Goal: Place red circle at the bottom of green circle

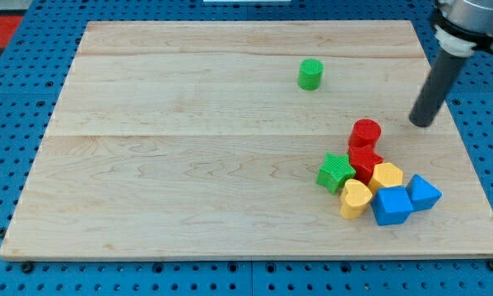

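The red circle (365, 131) stands at the top of a cluster of blocks on the right of the wooden board (188, 164). The green circle (310, 74) stands alone near the view's top, up and left of the red circle, well apart from it. My tip (421, 123) rests on the board to the right of the red circle, a short gap away, touching no block.
Below the red circle, packed close: a second red block (365, 161), a green star (336, 172), a yellow hexagon (387, 175), a yellow heart-like block (355, 198), a blue cube (391, 205) and a blue block (423, 192). The board's right edge is close to my tip.
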{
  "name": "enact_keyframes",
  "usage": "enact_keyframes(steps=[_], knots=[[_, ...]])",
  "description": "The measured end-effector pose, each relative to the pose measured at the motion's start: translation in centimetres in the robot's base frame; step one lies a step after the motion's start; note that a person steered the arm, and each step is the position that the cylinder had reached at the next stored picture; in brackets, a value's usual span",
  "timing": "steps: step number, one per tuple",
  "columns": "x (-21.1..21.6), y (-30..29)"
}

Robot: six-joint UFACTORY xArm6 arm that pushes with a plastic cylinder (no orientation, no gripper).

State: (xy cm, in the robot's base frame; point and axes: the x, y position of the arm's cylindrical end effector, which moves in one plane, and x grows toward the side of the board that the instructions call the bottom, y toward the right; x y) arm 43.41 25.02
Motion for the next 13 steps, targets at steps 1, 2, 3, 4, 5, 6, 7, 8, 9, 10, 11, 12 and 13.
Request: enact_keyframes(steps=[1, 2, 3, 4, 5, 6, 7, 8, 9, 10, 11, 12, 13], knots=[[2.2, 0.1], [3.4, -2.5], [4.8, -4.7], [5.0, -7.1], [4.6, -9.8], [3.7, -11.4], [2.8, -11.4], [1.3, -10.8], [-0.4, -10.3], [-1.8, -10.1], [-2.6, -9.7], [-3.2, -7.5], [-4.2, -7.3]])
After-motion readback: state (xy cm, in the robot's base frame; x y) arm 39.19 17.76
